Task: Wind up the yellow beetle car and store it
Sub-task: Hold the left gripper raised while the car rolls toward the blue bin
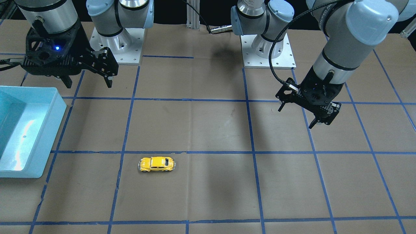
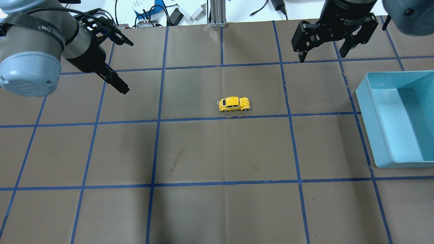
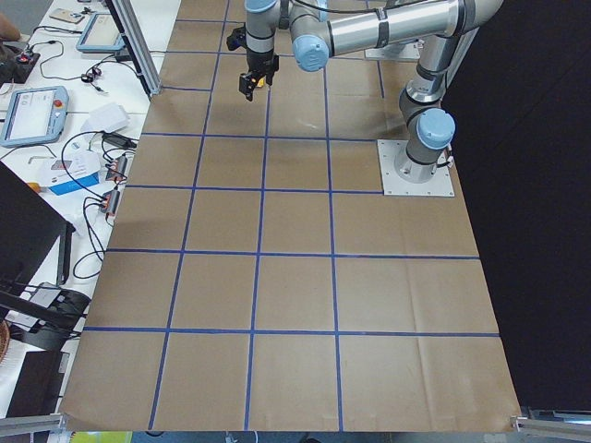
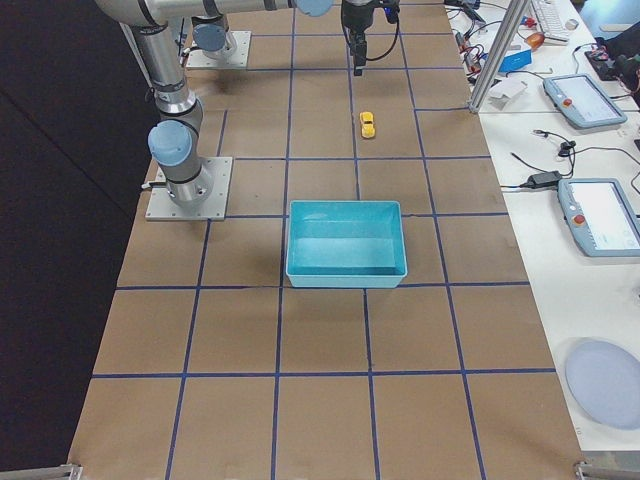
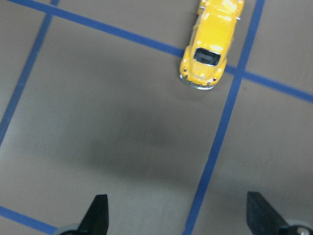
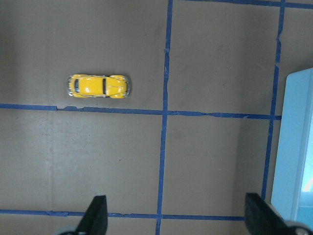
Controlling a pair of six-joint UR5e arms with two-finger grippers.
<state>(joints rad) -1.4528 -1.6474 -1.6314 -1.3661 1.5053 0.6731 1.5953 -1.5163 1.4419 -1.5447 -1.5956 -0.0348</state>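
Observation:
The yellow beetle car (image 2: 234, 104) stands on its wheels on the brown table, just beyond a blue tape line. It also shows in the front view (image 1: 157, 164), the left wrist view (image 5: 211, 44) and the right wrist view (image 6: 99, 86). My left gripper (image 2: 128, 67) is open and empty, hovering well to the car's left; it also shows in the front view (image 1: 296, 117). My right gripper (image 2: 321, 57) is open and empty, hovering nearer me than the car and to its right, between the car and the bin; it also shows in the front view (image 1: 88, 85).
A light blue open bin (image 2: 373, 112) stands at the table's right side, also in the front view (image 1: 48, 136); nothing shows inside it. Blue tape lines grid the table. The arm bases (image 1: 268, 52) stand at the robot's edge. Cables and devices lie past the far edge.

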